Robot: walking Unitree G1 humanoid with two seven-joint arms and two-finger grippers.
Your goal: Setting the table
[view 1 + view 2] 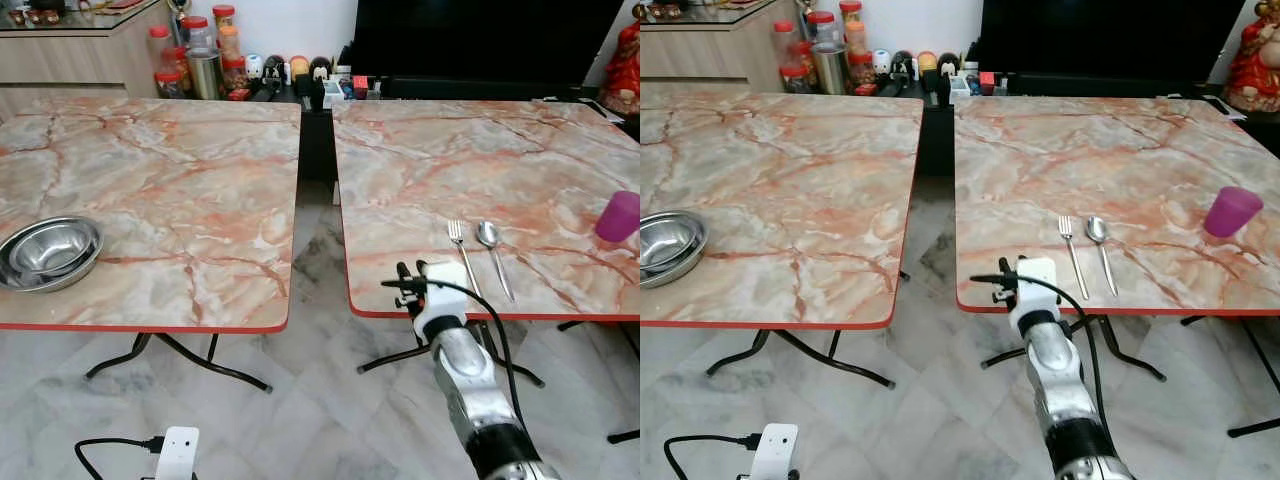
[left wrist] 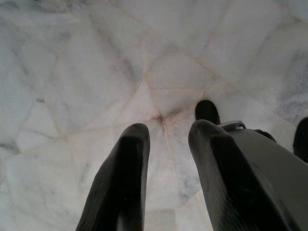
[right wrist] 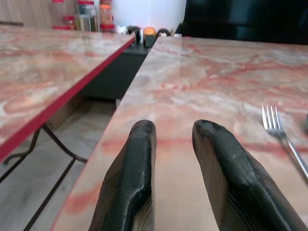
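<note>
A fork [image 1: 462, 254] and a spoon [image 1: 493, 256] lie side by side near the front edge of the right marble table [image 1: 440, 160]. A purple cup [image 1: 618, 216] stands upright on that table's right side. Stacked steel bowls [image 1: 48, 252] sit near the front left of the left marble table [image 1: 160, 180]. My right gripper [image 1: 406, 279] hovers at the right table's front left corner, left of the fork [image 3: 276, 126], open and holding nothing [image 3: 173, 127]. My left gripper [image 2: 168, 130] hangs open over the marble floor.
A narrow gap [image 1: 315, 210] separates the two tables, with folding metal legs [image 1: 175, 355] below. Jars [image 1: 200, 55] and small items line a low shelf behind, beside a dark screen [image 1: 480, 40]. A red figurine [image 1: 625, 60] stands at the far right. The white device with a cable [image 1: 175, 452] is part of my left arm, above the floor.
</note>
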